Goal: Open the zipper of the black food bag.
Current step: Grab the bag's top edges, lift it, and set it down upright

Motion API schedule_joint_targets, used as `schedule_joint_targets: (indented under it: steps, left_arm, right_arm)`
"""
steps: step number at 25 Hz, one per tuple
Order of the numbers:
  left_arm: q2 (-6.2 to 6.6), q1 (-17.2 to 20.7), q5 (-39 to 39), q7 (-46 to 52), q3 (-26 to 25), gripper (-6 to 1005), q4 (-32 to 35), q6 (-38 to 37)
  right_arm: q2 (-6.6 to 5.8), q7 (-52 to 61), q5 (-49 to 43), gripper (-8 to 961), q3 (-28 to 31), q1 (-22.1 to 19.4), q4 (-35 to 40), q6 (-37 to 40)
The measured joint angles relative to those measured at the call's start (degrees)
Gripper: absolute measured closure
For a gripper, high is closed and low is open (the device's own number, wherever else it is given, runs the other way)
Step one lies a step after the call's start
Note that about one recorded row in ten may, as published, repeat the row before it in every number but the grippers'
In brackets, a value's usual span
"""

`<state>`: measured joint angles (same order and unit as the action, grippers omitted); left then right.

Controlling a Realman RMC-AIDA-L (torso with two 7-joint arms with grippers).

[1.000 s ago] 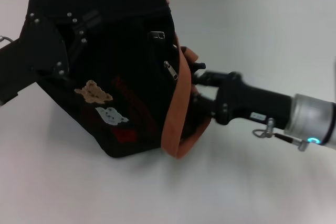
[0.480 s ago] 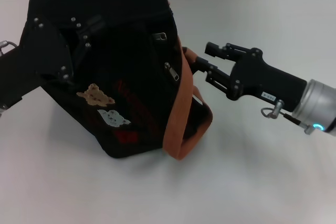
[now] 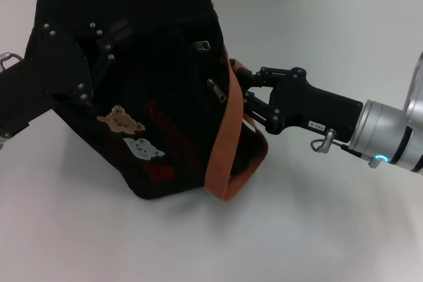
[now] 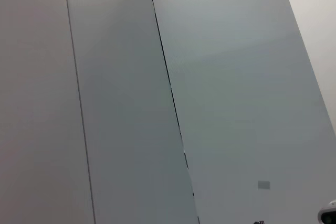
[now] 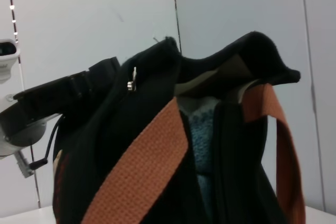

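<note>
The black food bag [image 3: 152, 64] stands on the white table, its bear patches [image 3: 120, 120] facing me. An orange-brown handle [image 3: 221, 143] loops over its right end. Two silver pull tabs [image 3: 216, 89] [image 3: 201, 45] of the zipper sit near that end. My left gripper [image 3: 106, 43] rests against the bag's left side, black on black. My right gripper [image 3: 244, 94] stands open at the handle, beside the lower tab. In the right wrist view the bag [image 5: 157, 129] gapes at the top, with blue cloth [image 5: 202, 140] inside and a silver tab [image 5: 131, 81] on its edge.
The white table [image 3: 317, 216] spreads in front and to the right of the bag. A grey panelled wall [image 4: 157, 103] fills the left wrist view. The left arm [image 5: 31, 114] shows beyond the bag in the right wrist view.
The right gripper drew back up and to the right from the bag, then came in again to the handle. The bag shifted slightly. The left arm barely moved.
</note>
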<state>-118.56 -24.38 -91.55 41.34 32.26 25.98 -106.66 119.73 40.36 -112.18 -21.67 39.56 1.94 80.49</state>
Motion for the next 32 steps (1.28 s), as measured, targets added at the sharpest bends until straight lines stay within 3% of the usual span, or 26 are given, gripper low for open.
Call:
schedule_joint_targets:
  steps: [26,32]
  left_arm:
    - [-0.09,-0.40,-0.39,-0.68,0.00,978,-1.46,0.15]
    - [-0.07,-0.41,-0.37,-1.20,0.00,978,-2.15,0.48]
  right_arm:
    - [-0.03,3.05,-0.23,662,-4.45,3.48,-1.87,-4.93]
    - [-0.03,3.13,-0.23,864,-4.92,3.69,-2.04,-5.26]
